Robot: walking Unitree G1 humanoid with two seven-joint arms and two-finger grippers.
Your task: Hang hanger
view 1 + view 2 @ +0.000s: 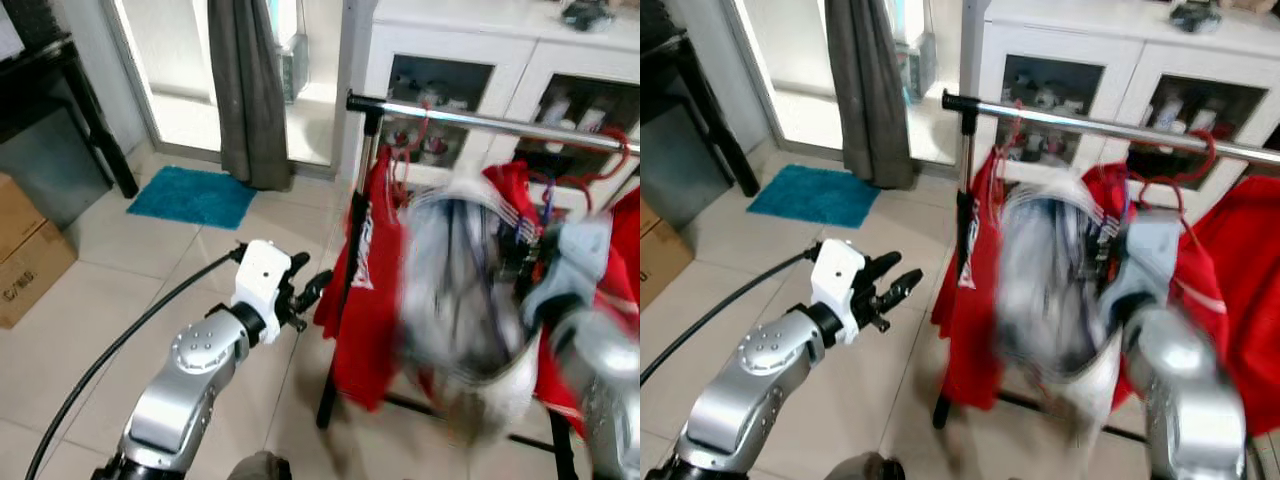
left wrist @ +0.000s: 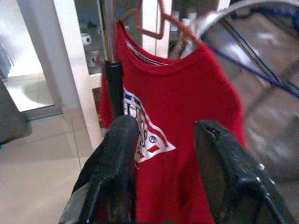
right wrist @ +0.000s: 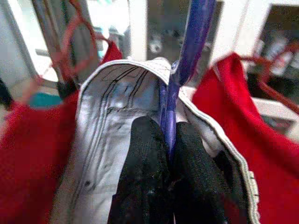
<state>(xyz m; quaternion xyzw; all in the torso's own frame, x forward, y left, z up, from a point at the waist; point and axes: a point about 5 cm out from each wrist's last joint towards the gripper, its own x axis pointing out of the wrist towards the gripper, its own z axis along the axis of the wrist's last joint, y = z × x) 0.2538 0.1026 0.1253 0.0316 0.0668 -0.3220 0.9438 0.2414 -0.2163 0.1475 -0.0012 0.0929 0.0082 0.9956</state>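
My right gripper [image 3: 169, 128] is shut on the blue hanger [image 3: 191, 42], which carries a white-grey garment [image 1: 460, 290]. That garment is blurred by motion and hangs just below the chrome rail [image 1: 480, 120], between red shirts on red hangers. The left red shirt [image 2: 177, 121], with a printed logo, hangs by the rack's black upright [image 1: 352, 260]. My left gripper [image 1: 305, 290] is open and holds nothing, a short way left of that shirt at mid height. My right arm [image 1: 600, 360] comes up from the lower right.
A white cabinet [image 1: 450, 60] with glass doors stands behind the rack. A grey curtain [image 1: 245, 90] and a teal mat [image 1: 190, 195] lie at the back left. A cardboard box [image 1: 25, 255] and a black table [image 1: 40, 70] stand at the far left. Tiled floor [image 1: 120, 290] spreads left of the rack.
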